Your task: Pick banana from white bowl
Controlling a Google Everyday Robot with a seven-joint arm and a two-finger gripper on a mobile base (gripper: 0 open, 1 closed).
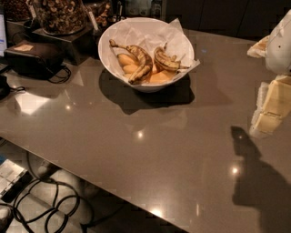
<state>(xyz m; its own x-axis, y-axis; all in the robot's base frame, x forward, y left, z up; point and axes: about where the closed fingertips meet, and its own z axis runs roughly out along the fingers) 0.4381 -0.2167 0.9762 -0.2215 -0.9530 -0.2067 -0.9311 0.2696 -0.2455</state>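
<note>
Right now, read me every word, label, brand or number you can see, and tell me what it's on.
No text can be read in this view.
On the black case, the tan label: nothing legible.
Beside the jar of nuts, the white tags: too small to read.
On the banana, white bowl and gripper at the right edge: no lettering visible.
</note>
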